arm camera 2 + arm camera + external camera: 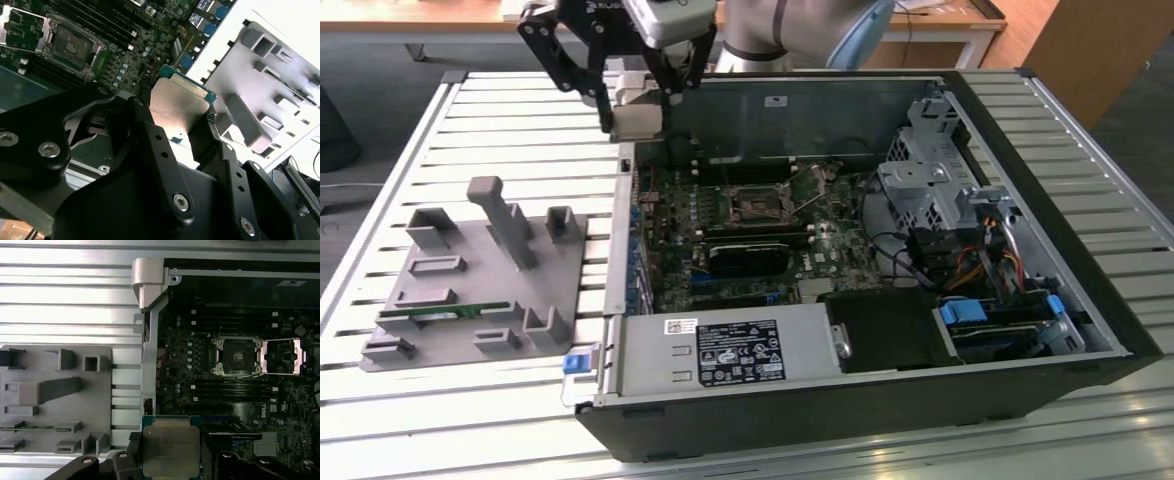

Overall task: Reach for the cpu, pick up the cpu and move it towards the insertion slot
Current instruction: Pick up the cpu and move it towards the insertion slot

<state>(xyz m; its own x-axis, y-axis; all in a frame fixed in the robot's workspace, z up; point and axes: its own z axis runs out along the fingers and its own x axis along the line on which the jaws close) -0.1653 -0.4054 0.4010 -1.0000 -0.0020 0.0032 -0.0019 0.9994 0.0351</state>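
We find the gripper [630, 112] raised above the case wall on the exterior view's left, between the grey fixture tray [454, 290] and the open computer case [1067, 180]; its jaws are pinched on the cpu [171, 451], one finger [150, 135] on each of two opposite edges, which we judge leaves the flat faces free for seating; the chip is thus airborne, clear of the tray and well apart from the insertion slot [236, 356]; in both wrist views its silvery lid faces the cameras, its green rim protruding beyond the fingers; being square, it has no long axis to report; the slot lies on the green board with its metal frame swung open, evidently ready to receive.
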